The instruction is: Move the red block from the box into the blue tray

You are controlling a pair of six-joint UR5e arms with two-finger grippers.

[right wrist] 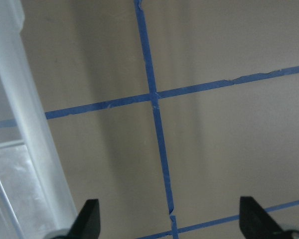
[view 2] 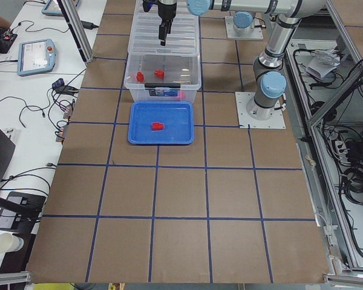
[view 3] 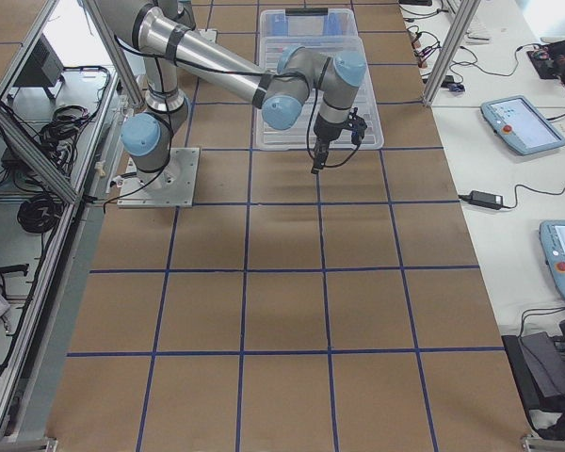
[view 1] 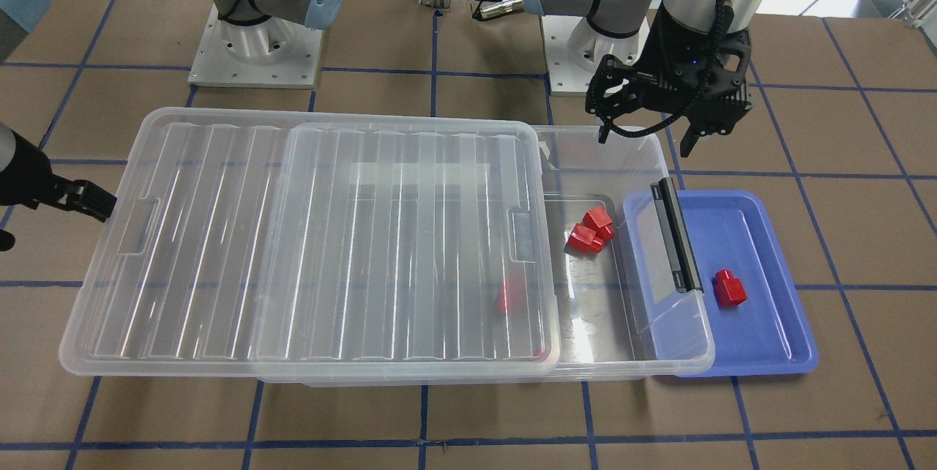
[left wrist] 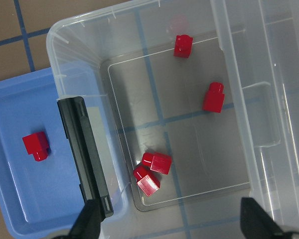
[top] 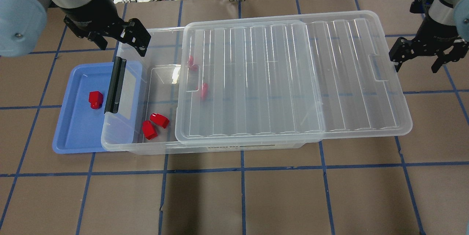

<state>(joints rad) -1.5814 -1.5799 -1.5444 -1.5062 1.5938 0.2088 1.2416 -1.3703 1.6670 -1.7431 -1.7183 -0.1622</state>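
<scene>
One red block (view 1: 730, 288) lies in the blue tray (view 1: 768, 338), also seen in the overhead view (top: 95, 99). The clear box (top: 124, 147) has its ribbed lid (top: 285, 81) slid toward my right, so its left end is open. Two red blocks (top: 154, 125) lie together on the open floor, and two more (top: 202, 89) show through the lid. The black latch handle (top: 115, 85) overlaps the tray. My left gripper (top: 115, 41) hangs open and empty above the box's open end. My right gripper (top: 417, 64) is open and empty beside the lid's far end.
The table is brown board with blue tape lines (top: 242, 169). The tray is tucked partly under the box's left end. Both arm bases (view 1: 256, 53) stand behind the box. Cables and tablets lie on side benches (view 2: 36, 57).
</scene>
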